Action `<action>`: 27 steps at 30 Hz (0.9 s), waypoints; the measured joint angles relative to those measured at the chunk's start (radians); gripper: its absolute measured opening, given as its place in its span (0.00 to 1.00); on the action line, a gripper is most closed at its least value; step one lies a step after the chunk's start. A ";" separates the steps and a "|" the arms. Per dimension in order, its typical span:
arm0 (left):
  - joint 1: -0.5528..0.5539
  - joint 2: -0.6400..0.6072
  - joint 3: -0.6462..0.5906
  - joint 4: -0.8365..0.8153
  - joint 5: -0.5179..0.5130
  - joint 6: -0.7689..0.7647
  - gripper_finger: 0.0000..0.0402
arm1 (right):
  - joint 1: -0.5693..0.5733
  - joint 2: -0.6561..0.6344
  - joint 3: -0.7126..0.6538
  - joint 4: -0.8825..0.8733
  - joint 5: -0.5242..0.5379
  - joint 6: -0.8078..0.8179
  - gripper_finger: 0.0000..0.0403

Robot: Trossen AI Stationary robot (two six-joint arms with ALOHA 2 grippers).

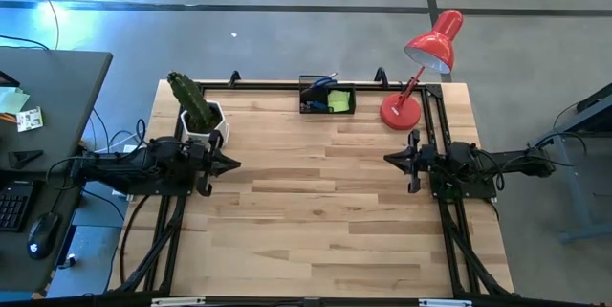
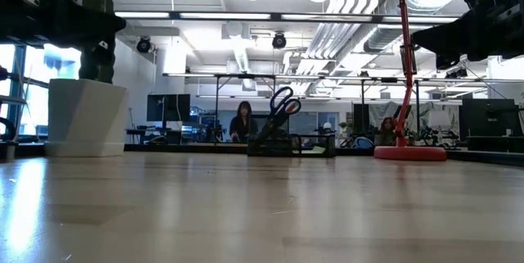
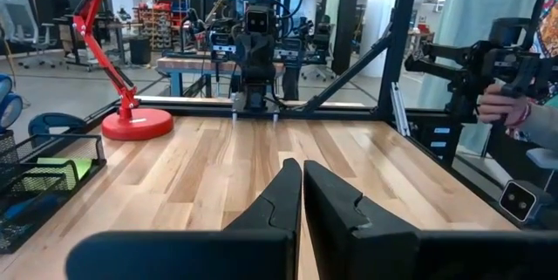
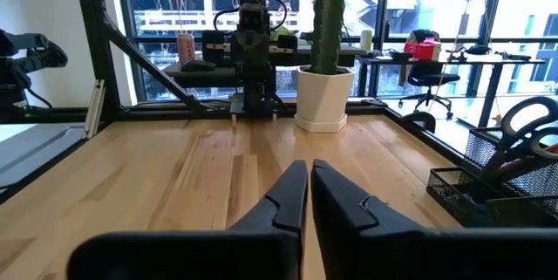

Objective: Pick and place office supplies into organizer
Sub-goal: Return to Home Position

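Honestly low risk imo: organizer (image 1: 302,97) w/ scissors (image 1: 320,83) + sticky pad (image 1: 338,101) sits at far edge, left gripper (image 1: 227,164) and right gripper (image 1: 392,159) parked, jaws closed empty, tho a left-arm swing could clip the cactus pot (image 1: 212,125) beside it.

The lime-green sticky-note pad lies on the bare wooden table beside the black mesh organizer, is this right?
No. The lime-green sticky-note pad lies inside the black mesh organizer, not beside it on the table; the high view shows it.
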 joint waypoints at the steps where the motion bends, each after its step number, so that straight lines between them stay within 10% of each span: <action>1: 0.000 0.000 0.000 0.000 0.000 0.000 0.02 | 0.000 0.000 0.000 0.000 0.000 0.000 0.04; 27: 0.000 0.000 0.000 0.000 0.000 -0.001 0.04 | 0.000 0.000 0.000 0.000 0.002 0.000 0.05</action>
